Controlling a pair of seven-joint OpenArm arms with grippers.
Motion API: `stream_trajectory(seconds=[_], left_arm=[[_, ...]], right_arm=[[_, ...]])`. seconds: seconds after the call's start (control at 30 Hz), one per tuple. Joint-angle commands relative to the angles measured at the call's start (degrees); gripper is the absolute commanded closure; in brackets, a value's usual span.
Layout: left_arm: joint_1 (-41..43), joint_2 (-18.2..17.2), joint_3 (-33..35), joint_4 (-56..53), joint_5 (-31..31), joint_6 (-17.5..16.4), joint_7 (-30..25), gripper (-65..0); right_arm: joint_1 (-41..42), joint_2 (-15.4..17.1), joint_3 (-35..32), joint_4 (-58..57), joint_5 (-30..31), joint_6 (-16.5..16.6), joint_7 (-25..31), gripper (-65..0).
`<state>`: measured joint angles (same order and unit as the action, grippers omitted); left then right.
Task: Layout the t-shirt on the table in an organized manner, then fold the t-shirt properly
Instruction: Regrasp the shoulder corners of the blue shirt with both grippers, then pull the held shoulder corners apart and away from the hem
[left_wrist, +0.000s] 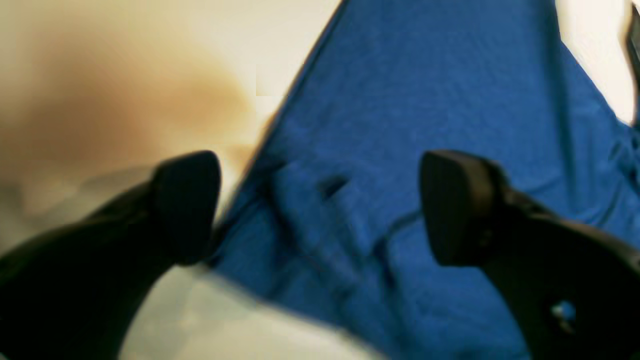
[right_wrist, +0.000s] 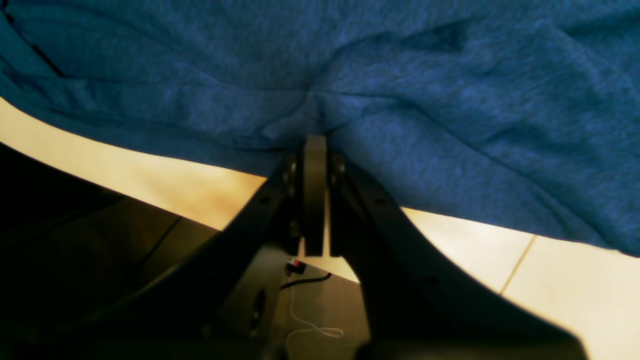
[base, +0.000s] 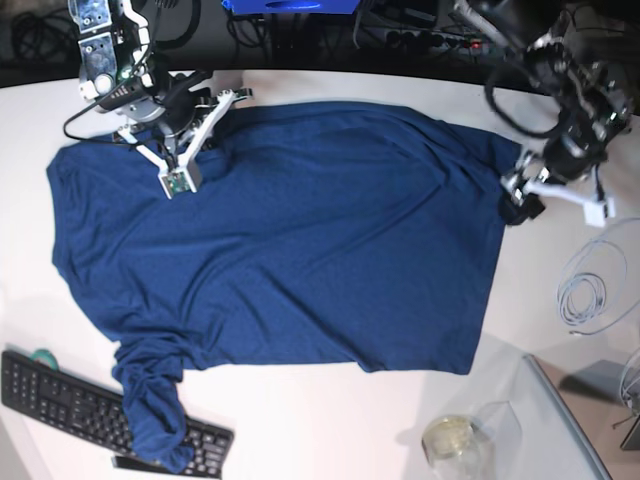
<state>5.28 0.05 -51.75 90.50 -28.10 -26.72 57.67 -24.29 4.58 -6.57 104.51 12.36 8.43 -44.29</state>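
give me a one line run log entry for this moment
t-shirt spread on table, one sleeve bunched over keyboard | right gripper shut on shirt edge | left gripper open at opposite edge

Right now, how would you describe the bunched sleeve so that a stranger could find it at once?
Start from the t-shirt, spread over the middle of the table. Follow its near left corner down to the sleeve, which hangs crumpled over the keyboard. It alone is twisted into a narrow rope of folds; the rest lies nearly flat.
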Motion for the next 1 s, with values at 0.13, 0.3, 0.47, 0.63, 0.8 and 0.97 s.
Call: stream_trajectory(seconds=[0.13,0.3,0.47,0.63,0.8,0.97], left_arm=[[9.97,-5.02,-0.34,1.24,-3.68,-5.41,-1.27,-61.7],[14.55,-6.34,0.27,-7.73,-3.6,-6.99,-14.9,-61.4],[14.46,-7.92,5.81,-12.39,-3.6,-6.99,-17.54,-61.4],[12.0,-7.83,10.65,-16.34,-1.4,-6.91,-22.9,-61.2],[9.53,-7.57,12.76,-20.74,3.61,-6.91,-25.19,-46.4],[8.74,-7.83,12.76,-21.88,4.05,-6.91,-25.27,-34.4]], right_arm=[[-0.89,0.21,0.19,1.12,0.34,0.32,1.7,-0.2],[-1.95,0.12,0.19,1.03,0.34,0.32,4.34,-0.2],[-2.04,0.12,0.19,1.12,0.34,0.32,4.78,-0.2],[-2.04,0.12,0.28,1.21,0.34,0.23,5.3,-0.2],[-2.74,0.12,0.37,1.21,0.34,0.15,6.27,-0.2],[-2.91,0.04,1.6,1.21,0.34,0.15,6.27,-0.2]])
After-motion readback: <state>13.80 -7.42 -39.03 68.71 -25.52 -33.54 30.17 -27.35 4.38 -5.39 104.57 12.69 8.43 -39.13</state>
